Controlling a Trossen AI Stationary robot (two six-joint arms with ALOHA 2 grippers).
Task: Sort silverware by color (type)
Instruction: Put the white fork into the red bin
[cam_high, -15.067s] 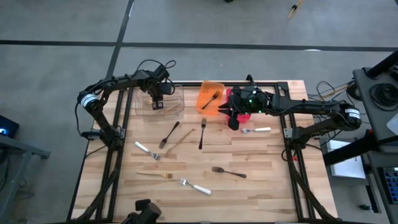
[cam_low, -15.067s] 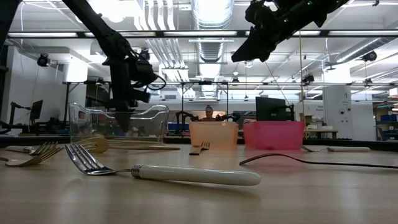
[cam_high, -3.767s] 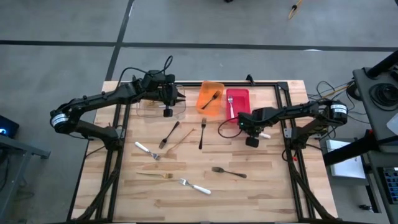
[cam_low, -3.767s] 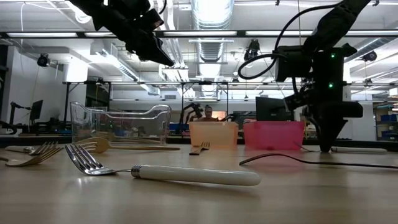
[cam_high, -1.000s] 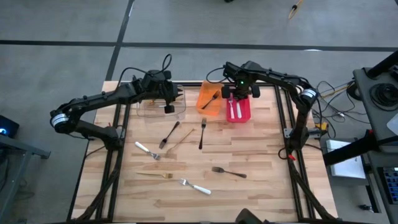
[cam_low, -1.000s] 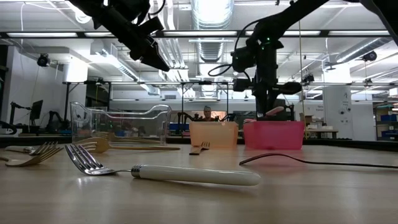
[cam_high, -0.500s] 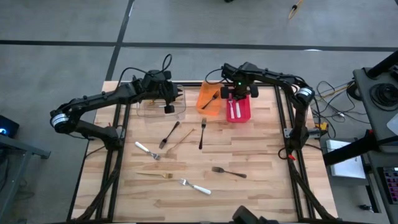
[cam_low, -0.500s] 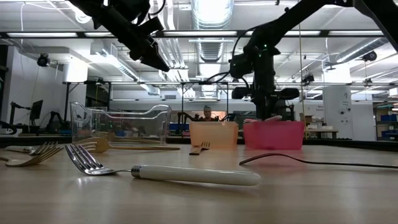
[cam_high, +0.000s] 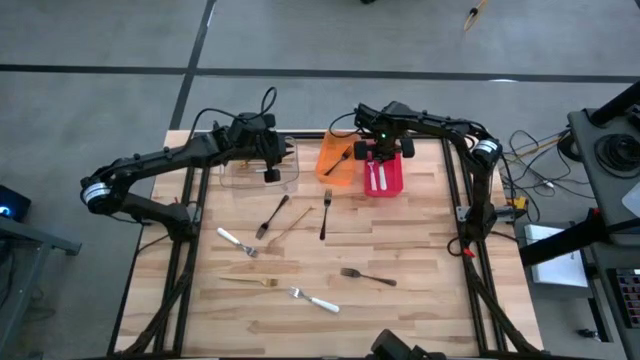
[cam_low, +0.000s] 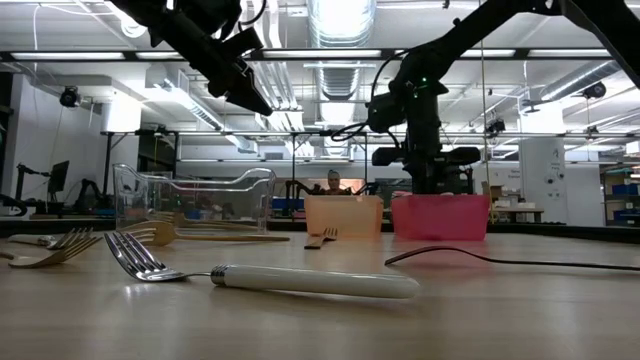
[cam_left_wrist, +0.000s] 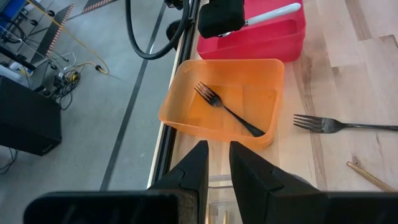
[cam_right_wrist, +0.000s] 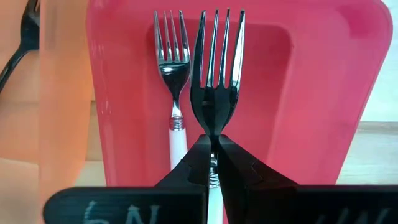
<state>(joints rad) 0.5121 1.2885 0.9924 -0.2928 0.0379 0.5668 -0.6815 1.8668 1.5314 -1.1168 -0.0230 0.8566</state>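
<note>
Over the red plastic bin (cam_right_wrist: 323, 93) at the desk's far edge, a silver white-handled fork (cam_right_wrist: 216, 81) is being held by the right end effector (cam_right_wrist: 214, 163), clamped shut.

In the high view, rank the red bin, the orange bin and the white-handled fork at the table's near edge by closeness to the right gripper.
1. Red bin: directly under the right gripper, which holds a fork over it.
2. Orange bin: beside the red bin, toward the left arm.
3. White-handled fork: far across the table, near its front edge.
</note>
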